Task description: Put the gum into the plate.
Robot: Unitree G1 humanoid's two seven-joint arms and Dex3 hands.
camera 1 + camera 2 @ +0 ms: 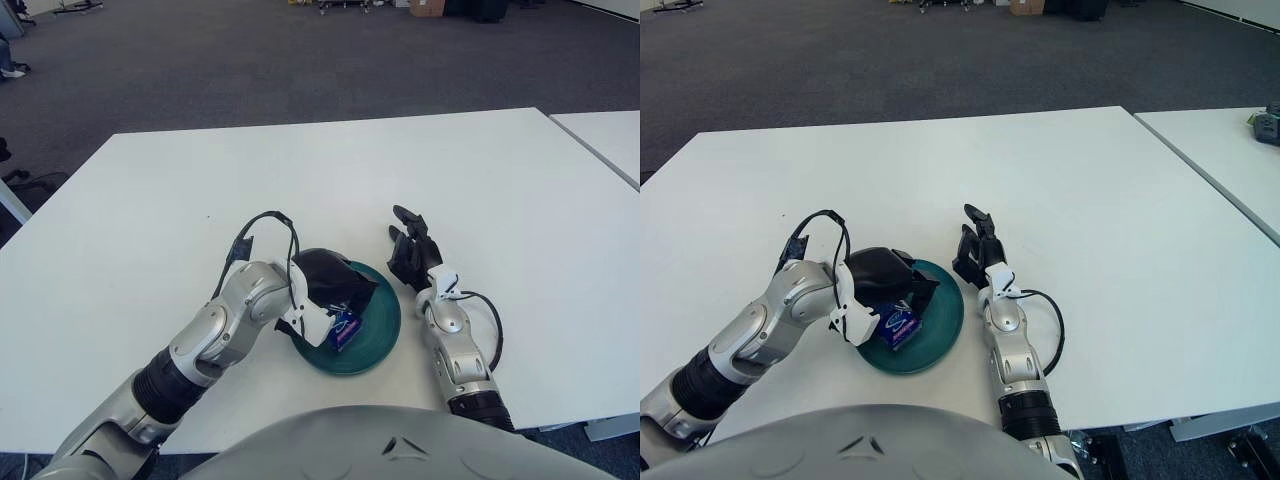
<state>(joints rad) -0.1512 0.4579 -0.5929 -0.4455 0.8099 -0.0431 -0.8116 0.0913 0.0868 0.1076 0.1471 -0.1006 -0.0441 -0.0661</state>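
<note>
The dark green plate [385, 325] sits on the white table near its front edge. A small blue gum pack [343, 330] lies tilted inside the plate, towards its left side. My left hand [335, 282] hovers over the plate's left half. Its black fingers [362, 287] are closed on the pack, while the pack leans by the hand's white underside. Just right of the plate, my right hand [410, 250] shows idle with its fingers relaxed and holding nothing.
The white table [330, 180] stretches far ahead and to both sides. A second white table [1220, 150] stands off to the right with a gap between. Cables loop off both wrists.
</note>
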